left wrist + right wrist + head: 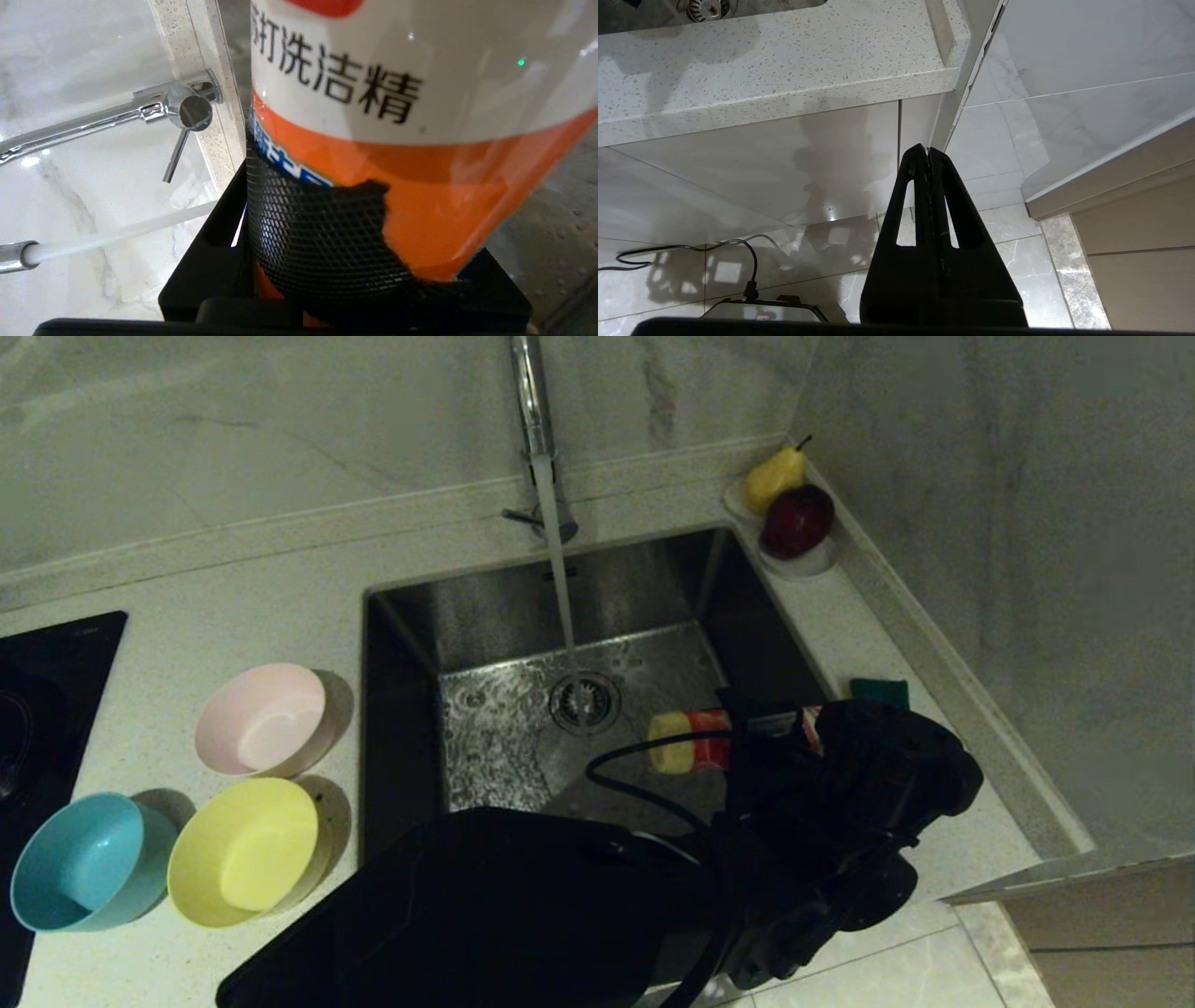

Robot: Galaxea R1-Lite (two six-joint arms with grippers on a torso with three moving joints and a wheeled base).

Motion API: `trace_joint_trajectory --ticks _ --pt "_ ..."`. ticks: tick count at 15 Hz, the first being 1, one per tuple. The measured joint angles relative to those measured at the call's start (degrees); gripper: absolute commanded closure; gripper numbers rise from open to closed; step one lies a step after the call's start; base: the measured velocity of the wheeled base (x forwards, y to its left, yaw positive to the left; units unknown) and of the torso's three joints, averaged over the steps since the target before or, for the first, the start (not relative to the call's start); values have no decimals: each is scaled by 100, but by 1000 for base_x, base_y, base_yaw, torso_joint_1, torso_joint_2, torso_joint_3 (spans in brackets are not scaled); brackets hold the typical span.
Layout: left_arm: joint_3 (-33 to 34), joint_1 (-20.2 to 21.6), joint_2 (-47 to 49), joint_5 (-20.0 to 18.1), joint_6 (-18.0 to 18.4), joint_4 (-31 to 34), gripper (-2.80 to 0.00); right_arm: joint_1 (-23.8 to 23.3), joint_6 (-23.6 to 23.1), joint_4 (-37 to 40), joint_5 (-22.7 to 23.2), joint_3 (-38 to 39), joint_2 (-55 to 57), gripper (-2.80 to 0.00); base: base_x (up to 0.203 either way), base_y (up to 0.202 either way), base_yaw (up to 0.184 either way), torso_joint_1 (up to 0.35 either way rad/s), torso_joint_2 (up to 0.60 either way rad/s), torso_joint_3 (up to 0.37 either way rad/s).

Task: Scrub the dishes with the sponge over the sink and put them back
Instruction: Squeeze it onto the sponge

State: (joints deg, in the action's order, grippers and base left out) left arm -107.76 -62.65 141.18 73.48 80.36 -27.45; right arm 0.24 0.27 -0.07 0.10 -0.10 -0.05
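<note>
Three dishes stand on the counter left of the sink (485, 607): a pink bowl (264, 719), a yellow bowl (245, 851) and a blue bowl (86, 861). The green sponge (879, 692) lies on the counter just right of the sink. My left gripper (761, 728) hangs over the sink's right side, shut on an orange-and-white detergent bottle (695, 747) lying level, yellow base toward the drain. Up close, the bottle (420, 116) fills the left gripper (355, 261). My right gripper (927, 150) is shut and empty, parked out past the counter's front edge.
Water runs from the chrome faucet (534, 420) onto the drain strainer (584, 700). A pear (773, 476) and an apple (796, 521) sit on a white dish in the back right corner. A black cooktop (47, 691) lies at the far left.
</note>
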Motion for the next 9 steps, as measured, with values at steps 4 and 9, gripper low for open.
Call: trace_joint_trajectory --ticks 4,9 --pt "0 -2 0 -22 -10 -114 0 0 -5 2 -2 0 0 0 0 0 0 0 0 0" --pt "0 6 -11 -34 -10 -261 0 0 -2 0 -2 0 0 0 0 0 0 0 0 0"
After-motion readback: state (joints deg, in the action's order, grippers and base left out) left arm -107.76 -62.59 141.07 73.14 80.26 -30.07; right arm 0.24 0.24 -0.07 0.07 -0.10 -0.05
